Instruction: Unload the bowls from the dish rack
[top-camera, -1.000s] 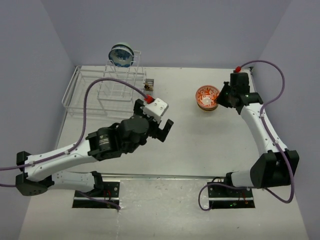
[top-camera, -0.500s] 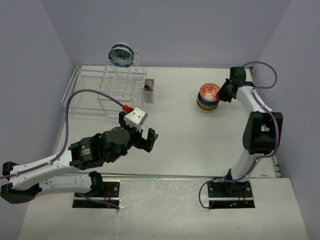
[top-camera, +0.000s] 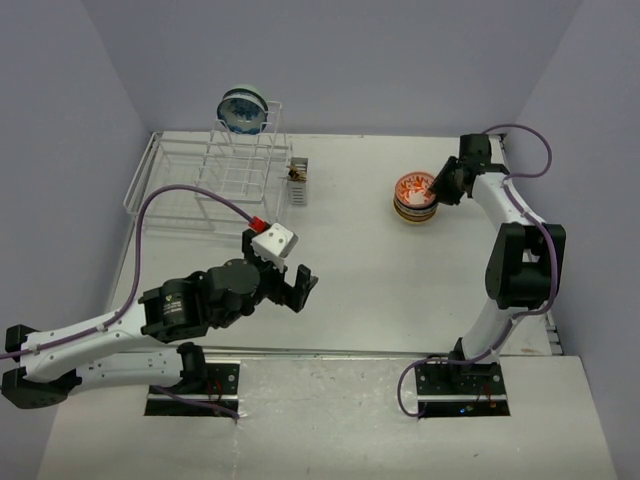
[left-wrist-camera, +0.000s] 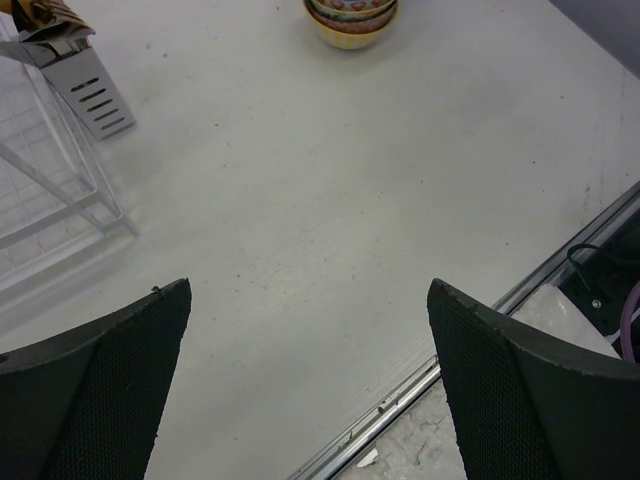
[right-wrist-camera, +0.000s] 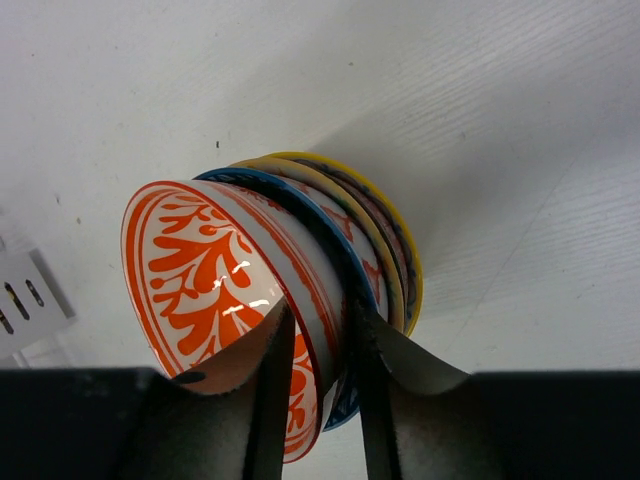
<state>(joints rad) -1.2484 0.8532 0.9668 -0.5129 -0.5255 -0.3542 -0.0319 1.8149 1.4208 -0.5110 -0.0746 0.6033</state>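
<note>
Your right claw (right-wrist-camera: 320, 335) is letting go of the rim of the orange-and-white patterned bowl (right-wrist-camera: 205, 270), which sits tilted on the stack of nested bowls (top-camera: 413, 208) at the table's (top-camera: 380, 290) 2 o'clock; I judge it all but delivered. One blue-patterned round bowl (top-camera: 242, 110) sits atop the tall frame of the white wire dish rack (top-camera: 180, 175) at 10 o'clock. Your left claw (left-wrist-camera: 307, 292) hangs spread and empty near 7 o'clock, so one bowl appears left to fetch.

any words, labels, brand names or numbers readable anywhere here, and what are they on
No readable text in any view.
orange-patterned bowl: only leaf ornament, no letters.
dish rack, cutlery cup: no print visible.
left arm, right arm: any print too small to read.
</note>
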